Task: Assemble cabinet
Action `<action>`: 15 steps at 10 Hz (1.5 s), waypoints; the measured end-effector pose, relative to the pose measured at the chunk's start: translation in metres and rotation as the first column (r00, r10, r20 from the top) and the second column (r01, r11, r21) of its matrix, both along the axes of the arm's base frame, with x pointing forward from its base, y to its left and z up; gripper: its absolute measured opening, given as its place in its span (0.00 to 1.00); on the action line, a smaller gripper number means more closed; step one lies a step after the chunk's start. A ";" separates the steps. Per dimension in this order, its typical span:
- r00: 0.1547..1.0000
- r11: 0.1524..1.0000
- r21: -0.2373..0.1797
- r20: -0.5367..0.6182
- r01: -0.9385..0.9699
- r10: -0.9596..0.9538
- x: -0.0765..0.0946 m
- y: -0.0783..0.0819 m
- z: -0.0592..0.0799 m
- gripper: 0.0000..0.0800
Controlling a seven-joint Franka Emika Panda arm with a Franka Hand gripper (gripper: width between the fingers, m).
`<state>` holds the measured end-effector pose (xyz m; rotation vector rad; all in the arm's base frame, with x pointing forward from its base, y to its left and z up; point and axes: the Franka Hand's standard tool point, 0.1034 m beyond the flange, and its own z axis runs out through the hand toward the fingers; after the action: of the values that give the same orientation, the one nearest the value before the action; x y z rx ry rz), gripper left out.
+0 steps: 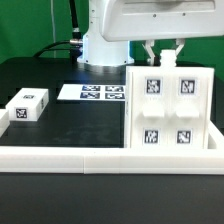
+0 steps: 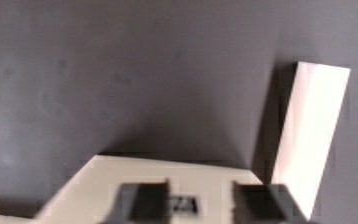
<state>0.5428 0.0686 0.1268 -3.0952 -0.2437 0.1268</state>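
At the exterior view's right, upright on the black counter [image 1: 70, 125]: the cabinet [image 1: 168, 112], a big white box. Broad face toward the camera, with four black-and-white square markers on it in two rows of two. Just in front of its foot, touching or nearly so, a long low white rail [image 1: 90, 155] across the whole near side of the counter.

Directly above the cabinet's top edge, the end effector [image 1: 162, 58], hung from the white arm [image 1: 110, 30] and pointing straight down. Both fingers [image 1: 148, 52] down at the rim, one to either side of its middle. In the wrist view, the same end effector [image 2: 206, 203] as two dark fingers [image 2: 149, 200] with a visible gap. Beneath and between them, a pale surface of the cabinet [image 2: 105, 170], with part of a marker in the gap. Clenched on the rim or merely straddling it: cannot tell from either view.

Also in the wrist view, a long low white rail [image 2: 309, 125], lying flat on the dark counter [image 2: 123, 70]. Part of the cabinet or a separate piece: impossible to say.

Farther out, toward the exterior view's left, the marker board [image 1: 92, 92], flat on the counter near the arm's base, with several tags. Farthest left, a small white block [image 1: 28, 105] with one marker on its near face, well apart from the cabinet and close to the counter's edge.
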 end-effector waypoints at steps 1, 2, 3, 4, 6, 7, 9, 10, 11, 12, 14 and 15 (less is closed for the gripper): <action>1.000 1.000 0.000 0.000 0.000 0.000 0.000 0.000 0.000 0.47; 1.000 1.000 0.000 0.000 0.000 0.000 0.000 0.000 0.000 0.64; 1.000 1.000 0.000 0.000 0.000 0.000 0.000 0.000 0.000 0.64; 1.000 1.000 0.000 0.000 0.000 0.000 0.000 0.000 0.000 0.89; 1.000 1.000 0.000 0.000 0.000 0.000 0.000 0.000 0.000 0.97; 1.000 1.000 0.000 0.000 0.000 0.000 0.000 0.000 0.000 0.99; 1.000 1.000 0.000 0.000 0.000 0.000 0.000 0.000 0.000 1.00; 1.000 1.000 0.000 0.000 0.001 -0.001 -0.001 0.000 0.000 1.00; 0.999 1.000 -0.003 0.023 0.030 -0.030 -0.005 0.002 -0.001 1.00; 0.997 0.998 -0.003 0.048 0.062 -0.062 -0.015 0.004 -0.004 1.00; 0.993 0.995 -0.003 0.071 0.098 -0.098 -0.032 0.008 -0.013 1.00; 0.992 0.995 -0.002 0.073 0.101 -0.101 -0.036 0.007 -0.017 1.00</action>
<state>0.5069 0.0754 0.1096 -3.1135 -0.0886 0.0120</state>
